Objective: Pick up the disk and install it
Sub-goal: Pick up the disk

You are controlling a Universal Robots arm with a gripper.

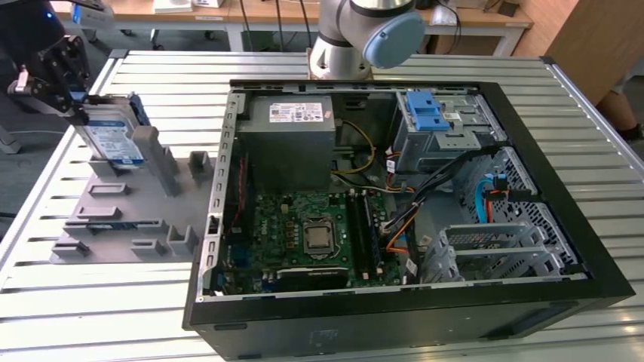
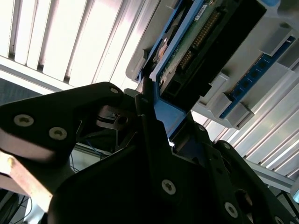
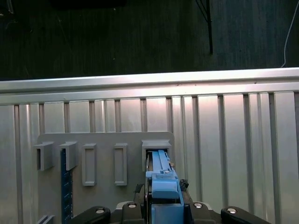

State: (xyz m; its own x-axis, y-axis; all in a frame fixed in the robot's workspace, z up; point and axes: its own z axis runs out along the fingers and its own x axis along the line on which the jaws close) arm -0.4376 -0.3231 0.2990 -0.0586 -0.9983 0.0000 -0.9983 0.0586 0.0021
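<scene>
The disk stands on edge at the far end of a grey slotted holder, on the exterior view's left. It is silver with a white-and-blue label and a blue carrier frame. My gripper is shut on its upper end. In the second wrist view the black fingers clamp the blue frame, with the disk's circuit-board underside beyond them. In the first wrist view the disk's blue edge runs from my gripper into the holder's slot.
An open black computer case lies on the slatted metal table. It shows a motherboard, a grey power supply and a drive bay with a blue latch. The arm's base stands behind the case.
</scene>
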